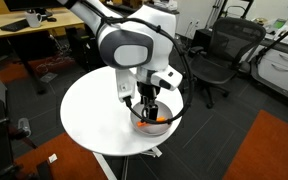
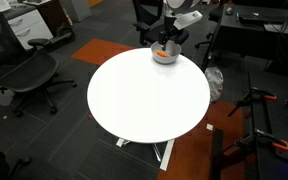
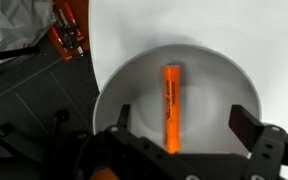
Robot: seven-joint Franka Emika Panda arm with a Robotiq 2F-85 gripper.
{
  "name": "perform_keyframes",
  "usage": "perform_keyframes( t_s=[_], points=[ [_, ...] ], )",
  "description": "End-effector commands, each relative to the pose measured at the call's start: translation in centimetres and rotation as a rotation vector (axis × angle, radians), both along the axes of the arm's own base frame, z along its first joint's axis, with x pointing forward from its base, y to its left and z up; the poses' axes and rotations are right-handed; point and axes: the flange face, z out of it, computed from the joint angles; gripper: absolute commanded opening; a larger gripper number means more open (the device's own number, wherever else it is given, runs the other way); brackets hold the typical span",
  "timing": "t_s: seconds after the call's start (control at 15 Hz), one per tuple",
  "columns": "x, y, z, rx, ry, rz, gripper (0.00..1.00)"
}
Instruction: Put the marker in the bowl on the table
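The orange marker (image 3: 170, 105) lies flat inside the light grey bowl (image 3: 224, 75), along its middle. My gripper (image 3: 181, 125) hangs just above the bowl with its jaws open, one on each side of the marker and not touching it. In both exterior views the bowl (image 1: 168, 125) (image 2: 166, 60) sits at the edge of the round white table (image 1: 99, 115) (image 2: 144, 95), with the gripper (image 1: 149, 106) (image 2: 168, 44) over it and orange showing inside.
Black office chairs (image 1: 216, 55) (image 2: 24, 75) stand around the table. A wooden desk (image 1: 29, 30) is at the back. Orange carpet patches (image 1: 274, 150) lie on the dark floor. An orange-and-black object (image 3: 67, 32) sits on the floor beside the table.
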Motion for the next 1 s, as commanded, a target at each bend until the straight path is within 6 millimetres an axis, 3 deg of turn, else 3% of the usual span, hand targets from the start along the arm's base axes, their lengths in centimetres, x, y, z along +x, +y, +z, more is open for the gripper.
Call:
perform_keyframes(
  t_s=[0.0,0.93],
  points=[
    [1.7,-0.9,-1.2,-0.014,0.016,-0.008,1.00],
    [3.9,-3.4,-6.0,-0.014,0.051,-0.017,0.98]
  ],
)
